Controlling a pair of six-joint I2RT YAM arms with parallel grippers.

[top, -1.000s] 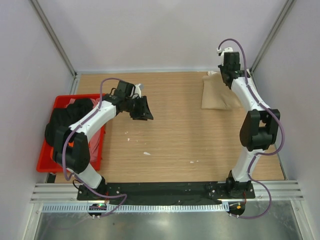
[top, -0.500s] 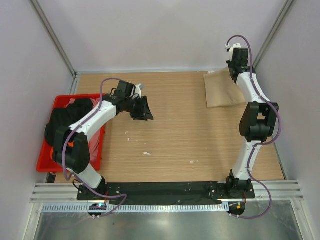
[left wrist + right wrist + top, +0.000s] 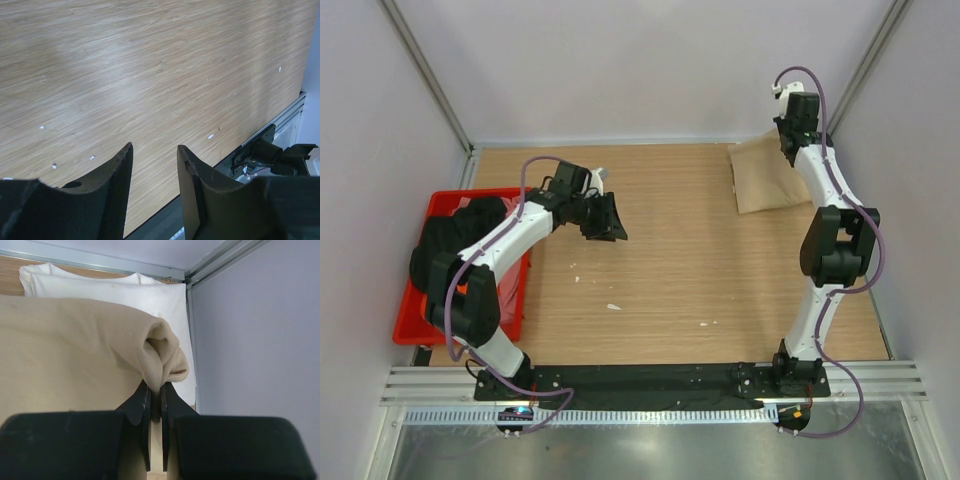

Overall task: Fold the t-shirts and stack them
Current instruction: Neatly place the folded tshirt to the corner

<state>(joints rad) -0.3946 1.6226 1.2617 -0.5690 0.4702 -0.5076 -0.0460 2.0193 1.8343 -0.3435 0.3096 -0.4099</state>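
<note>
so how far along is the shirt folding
Done: a cream-white t-shirt lies folded in the far corner. In hand: the right hand pinches the edge of the tan t-shirt, over the white one. Left: dark cloth in the red bin; the left hand is open, empty.

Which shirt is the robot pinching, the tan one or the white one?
The tan t-shirt. The jaws of the right arm are shut on a bunched-up fold of it. The white t-shirt lies flat behind it by the wall, with nothing gripping it.

Table (image 3: 700,255) middle open — red bin (image 3: 408,320) blocks left edge, tan t-shirt (image 3: 760,185) fills far-right corner.
</note>
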